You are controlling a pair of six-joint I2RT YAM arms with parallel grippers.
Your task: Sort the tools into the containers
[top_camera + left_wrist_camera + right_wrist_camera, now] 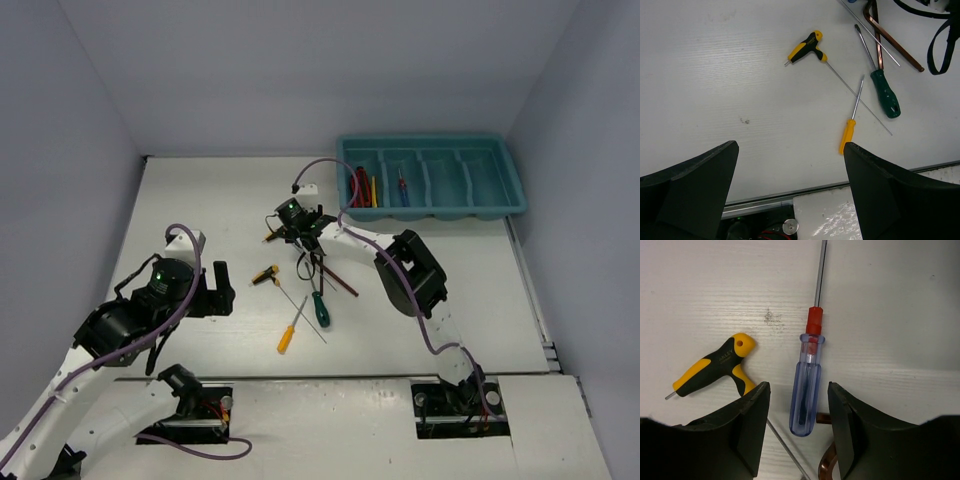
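The teal tray (505, 205) stands at the back right. Its leftmost compartment holds red-handled pliers (358, 187) and a yellow screwdriver (374, 190); the second holds a small screwdriver (403, 185). My right gripper (796, 395) is open, low over the table, one finger on each side of a clear blue-handled screwdriver (807, 390). A yellow-black T-handle (715, 367) lies just left of it and a dark brownish hex key (827, 465) just below. My left gripper (790, 147) is open and empty, high over bare table, left of a second T-handle (805, 47), a yellow screwdriver (849, 131) and a green screwdriver (885, 95).
The right arm (400, 265) stretches leftward across the tools in the top view, its purple cable (325, 165) looping above. The table's near edge rail (765, 200) runs under the left gripper. Grey walls close in the table at the back and both sides.
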